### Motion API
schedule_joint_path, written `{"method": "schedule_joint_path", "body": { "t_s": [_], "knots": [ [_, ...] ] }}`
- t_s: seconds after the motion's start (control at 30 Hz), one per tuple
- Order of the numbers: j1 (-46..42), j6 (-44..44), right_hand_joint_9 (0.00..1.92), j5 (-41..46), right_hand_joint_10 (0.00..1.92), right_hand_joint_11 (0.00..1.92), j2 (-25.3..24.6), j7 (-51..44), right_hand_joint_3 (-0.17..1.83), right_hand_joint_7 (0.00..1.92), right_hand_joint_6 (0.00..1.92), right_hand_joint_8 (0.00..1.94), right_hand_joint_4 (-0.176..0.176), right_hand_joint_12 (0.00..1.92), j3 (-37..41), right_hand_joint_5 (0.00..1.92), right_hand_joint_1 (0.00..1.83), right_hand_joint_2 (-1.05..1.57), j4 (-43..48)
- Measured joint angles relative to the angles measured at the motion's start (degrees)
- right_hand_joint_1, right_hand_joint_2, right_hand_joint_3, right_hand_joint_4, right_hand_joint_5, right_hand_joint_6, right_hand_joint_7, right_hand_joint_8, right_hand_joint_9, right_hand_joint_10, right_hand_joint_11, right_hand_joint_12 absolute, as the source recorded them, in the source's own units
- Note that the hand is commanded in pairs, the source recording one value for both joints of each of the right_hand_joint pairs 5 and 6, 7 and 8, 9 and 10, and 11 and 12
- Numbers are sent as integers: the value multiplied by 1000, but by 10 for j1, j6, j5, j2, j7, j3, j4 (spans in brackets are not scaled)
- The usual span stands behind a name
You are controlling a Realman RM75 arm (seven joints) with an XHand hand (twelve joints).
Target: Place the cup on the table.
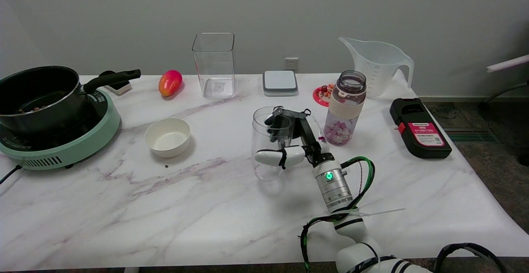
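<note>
Reaching in from the lower right, my right hand [285, 141] is wrapped around the clear cup [266, 145], thumb across its near side, fingers behind. Whether its base touches the marble table [206, 207] I cannot tell. Just right stands a water bottle [346, 108]; left, a white bowl [167, 136].

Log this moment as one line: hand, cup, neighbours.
right hand: grips clear plastic cup, fingers around its wall | cup: upright, contact with white marble table unclear | right of it: purple-tinted bottle
</note>
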Motion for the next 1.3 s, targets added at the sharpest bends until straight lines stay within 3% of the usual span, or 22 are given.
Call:
{"method": "schedule_joint_path", "body": {
  "t_s": [0.77,0.83,0.93,1.1,1.3],
  "knots": [
    [45,89,1656,-120,1656,1478,-23,-55,383,1693,1480,1693,0,1478,1,1480,1136,1571,-142],
    [47,95,1623,-124,1623,1449,-24,-55,503,1666,1428,1666,0,1449,-3,1428,1097,1571,-144],
    [50,103,1516,-130,1516,1366,-25,-56,564,1564,1244,1564,0,1366,-6,1244,1172,1321,-146],
    [54,107,1318,-134,1318,1235,-24,-55,483,1388,1000,1388,0,1235,-3,1000,1238,902,-160],
    [57,110,1228,-138,1228,1159,-24,-49,523,1326,955,1326,0,1159,3,955,1220,800,-173]
  ]
}}
